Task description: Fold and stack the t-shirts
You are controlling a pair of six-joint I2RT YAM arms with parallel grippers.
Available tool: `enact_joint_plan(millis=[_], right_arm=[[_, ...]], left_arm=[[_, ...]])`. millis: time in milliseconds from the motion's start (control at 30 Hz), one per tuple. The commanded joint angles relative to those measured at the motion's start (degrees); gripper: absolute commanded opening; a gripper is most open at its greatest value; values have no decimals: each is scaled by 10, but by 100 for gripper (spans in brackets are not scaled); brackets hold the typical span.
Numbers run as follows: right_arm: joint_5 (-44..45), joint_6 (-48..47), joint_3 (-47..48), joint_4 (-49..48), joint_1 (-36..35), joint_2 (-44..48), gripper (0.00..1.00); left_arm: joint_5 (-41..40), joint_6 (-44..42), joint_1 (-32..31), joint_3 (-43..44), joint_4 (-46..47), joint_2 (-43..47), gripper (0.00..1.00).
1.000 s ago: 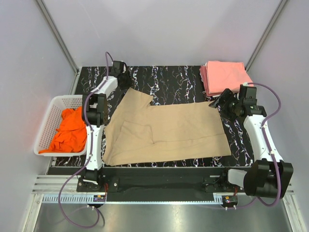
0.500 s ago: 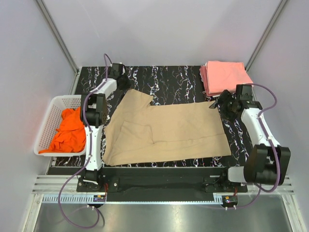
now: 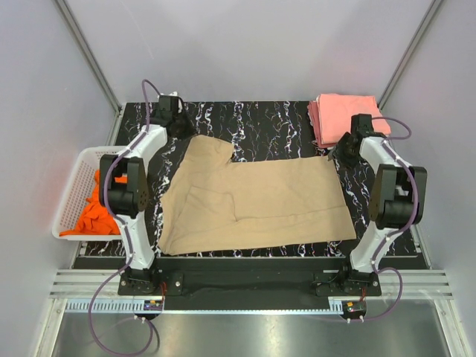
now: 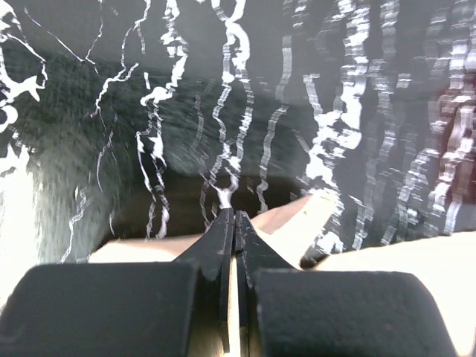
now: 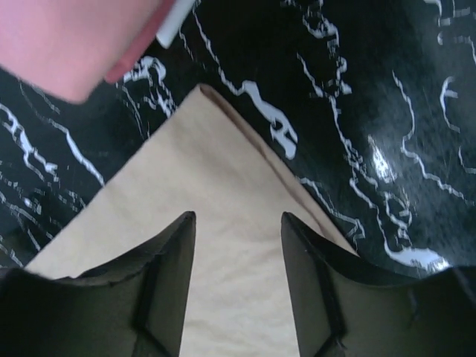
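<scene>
**A:** Which step is this?

**B:** The very start of a fold, I'd say. The tan t-shirt point(image 3: 260, 201) lies flat across the middle of the table point(image 3: 275, 123). Its hem lies at the right end, and one fold is already made. Both arms reach to its far edge.

**A:** And the grippers?

**B:** The left gripper point(image 4: 232, 217) has its fingers pressed together at the far left corner. A sliver of tan shows between them, so it looks pinched on the cloth. The right gripper point(image 5: 238, 223) hangs over the far right corner with its fingers spread. The cloth lies under the gap, ungripped.

**A:** Next move?

**B:** Probably the right one must drop and nip that corner. Then both can lift and carry the far edge toward the near one, keeping level so the cloth doesn't skew.

**A:** The other shirts?

**B:** An orange t-shirt point(image 3: 89, 219) sits crumpled in the white basket point(image 3: 68, 193) off the left side. The folded pink t-shirts point(image 3: 346, 115) are stacked at the far right corner.

**A:** Surface, room?

**B:** The table is glossy black veined with white. Plain pale walls point(image 3: 245, 44) close round it on three sides.
</scene>
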State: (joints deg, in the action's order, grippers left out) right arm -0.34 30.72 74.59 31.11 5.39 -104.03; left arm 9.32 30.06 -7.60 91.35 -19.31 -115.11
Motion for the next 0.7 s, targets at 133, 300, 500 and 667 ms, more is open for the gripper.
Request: enact_joint_plan(millis=[133, 300, 500, 667], right_arm=[[60, -28, 86, -47, -15, -90, 50], [68, -40, 110, -68, -24, -122, 49], [80, -52, 130, -83, -27, -153, 47], [96, -63, 149, -83, -32, -165, 44]], left_arm=[[26, 14, 0, -76, 54, 89, 0], [33, 14, 0, -89, 61, 99, 0], [32, 6, 0, -86, 59, 103, 0], [32, 6, 0, -87, 60, 104, 0]])
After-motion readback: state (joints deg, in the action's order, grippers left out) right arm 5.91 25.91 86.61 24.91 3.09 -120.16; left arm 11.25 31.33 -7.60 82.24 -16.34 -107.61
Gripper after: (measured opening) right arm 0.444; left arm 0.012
